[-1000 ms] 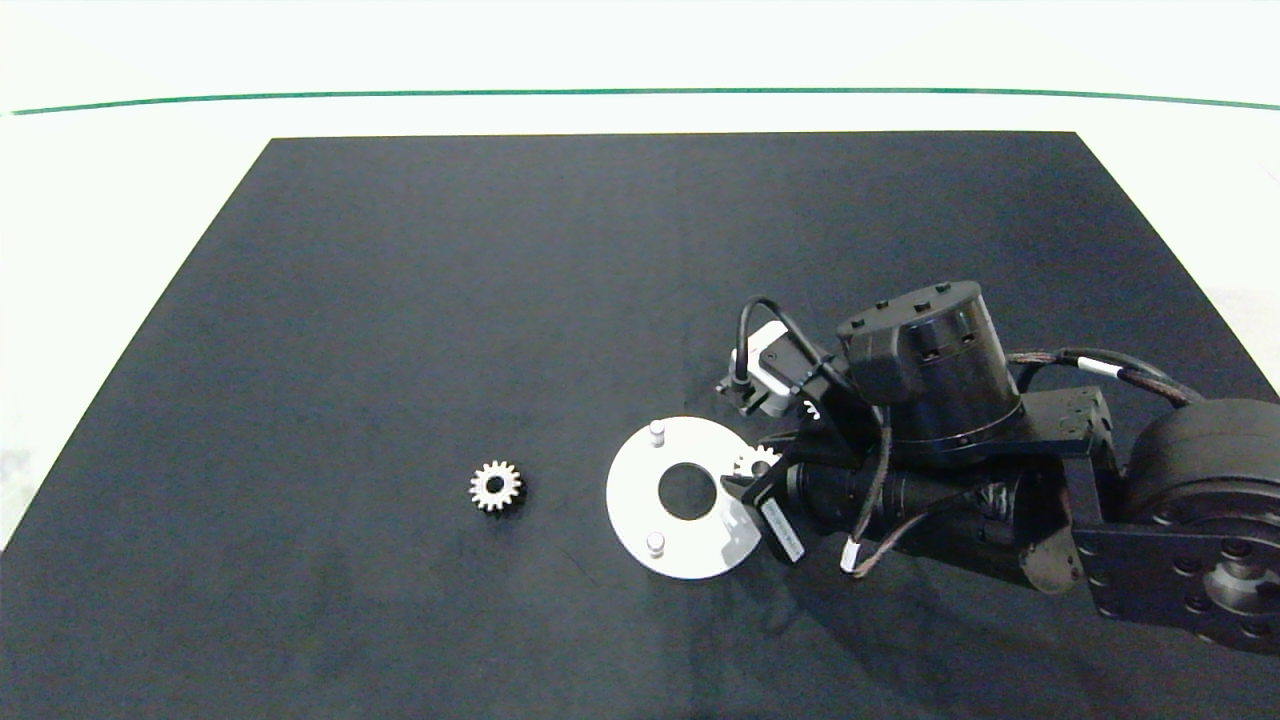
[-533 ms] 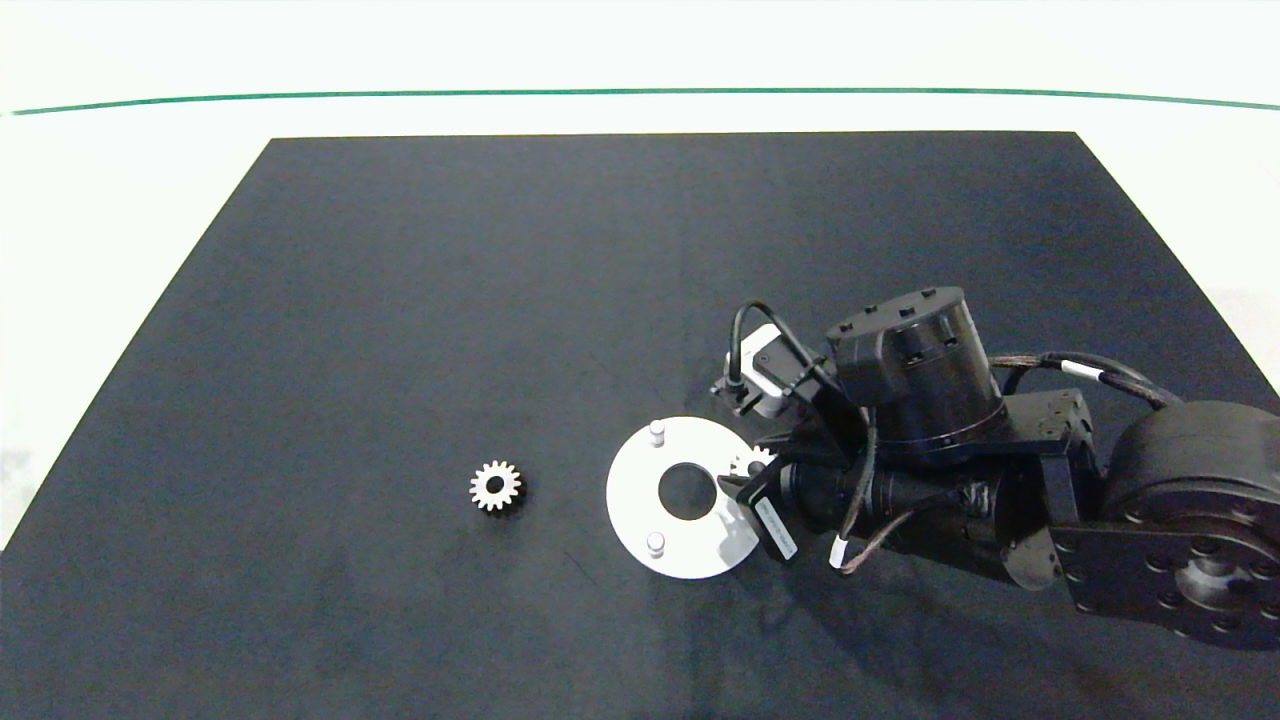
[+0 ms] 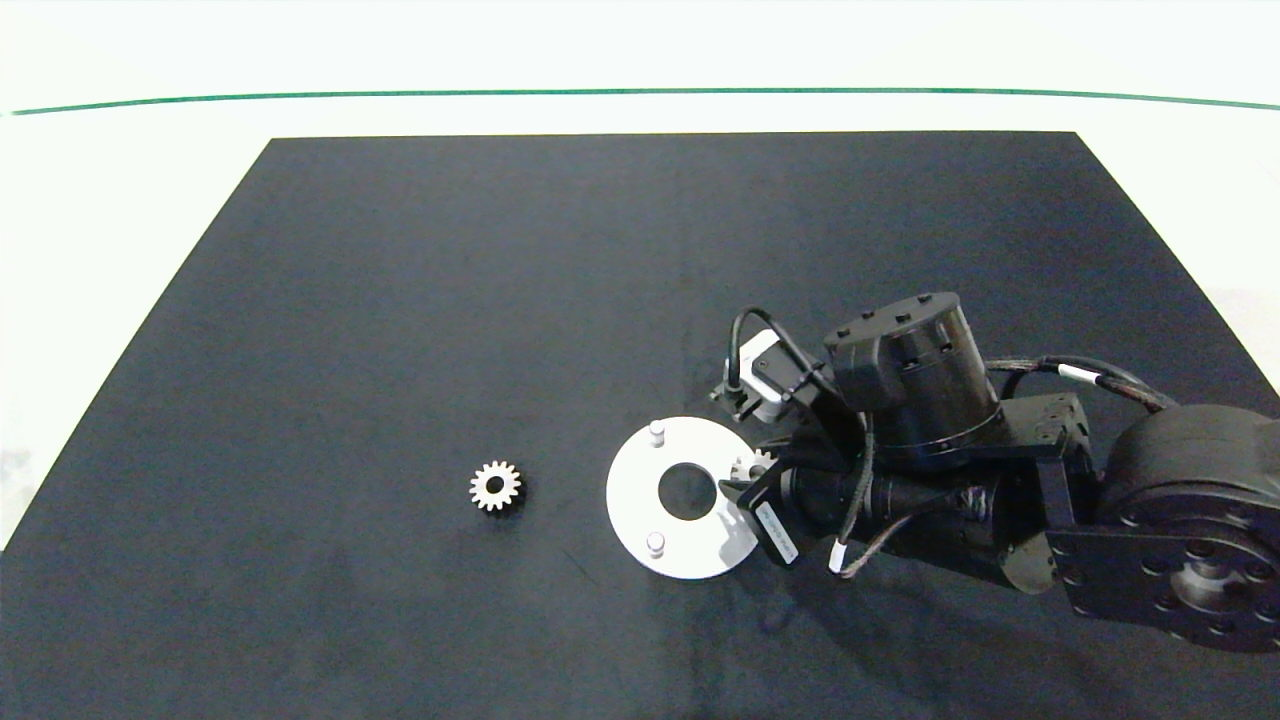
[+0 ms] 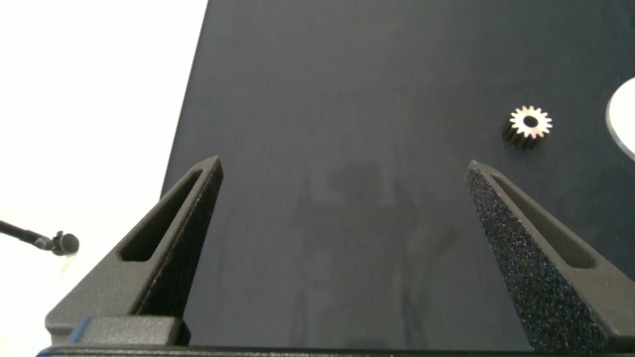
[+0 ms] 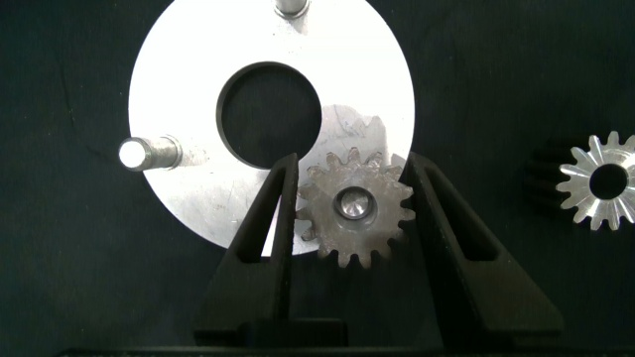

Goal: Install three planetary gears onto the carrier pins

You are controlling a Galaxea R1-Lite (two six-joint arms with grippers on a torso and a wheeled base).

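Observation:
The white carrier disc point(image 3: 632, 500) lies on the black mat, with two bare pins point(image 3: 656, 432) point(image 3: 655, 543). In the right wrist view the disc point(image 5: 189, 69) has one silvery planetary gear point(image 5: 355, 206) held over its third pin. My right gripper point(image 5: 355, 198) is shut on that gear, a finger point(image 5: 268, 233) against the teeth on each side. In the head view this gear point(image 3: 750, 466) peeks out beside the right gripper point(image 3: 745, 482). A second gear point(image 3: 495, 486) point(image 4: 530, 123) lies left of the disc. A third gear point(image 5: 600, 180) lies on the mat just off the disc. My left gripper point(image 4: 342, 167) hangs open over bare mat.
The black mat point(image 3: 450, 300) covers most of the white table, whose far side carries a green line point(image 3: 640, 92). The right arm's bulky wrist and cables point(image 3: 910, 390) hang over the disc's right side. The left arm is out of the head view.
The right arm has shifted slightly left and toward the table's near side, settling lower over the disc's right pin. The loose gear and the disc have not moved.

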